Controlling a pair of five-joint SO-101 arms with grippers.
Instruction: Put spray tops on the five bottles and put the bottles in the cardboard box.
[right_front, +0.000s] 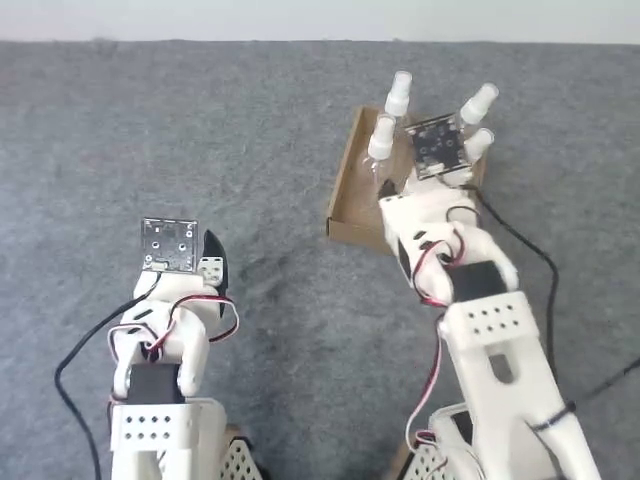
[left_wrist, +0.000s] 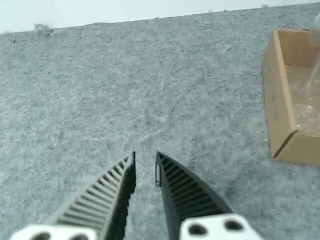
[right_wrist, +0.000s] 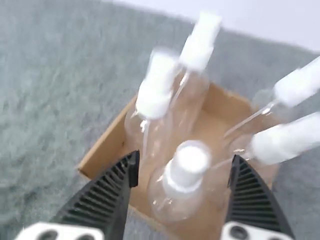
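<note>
Grey felt covered the counter (right_front: 150, 120), and over its far part the right end effector (right_wrist: 182, 160) hung with its jaws spread wide, gripping nothing, one on either side of the nearest bottle (right_wrist: 172, 200) without visibly pressing it. Around that one stood four more bottles, all five wearing white spray tops (right_wrist: 155, 92) and all inside the cardboard box (right_wrist: 100, 150), which sat toward the counter's far edge. The left end effector (left_wrist: 145, 156) hovered over bare felt well apart from the box, jaws barely parted and empty. By my reckoning the task looked nearly finished, with the right jaws still to close once more before the arm's retreat.
</note>
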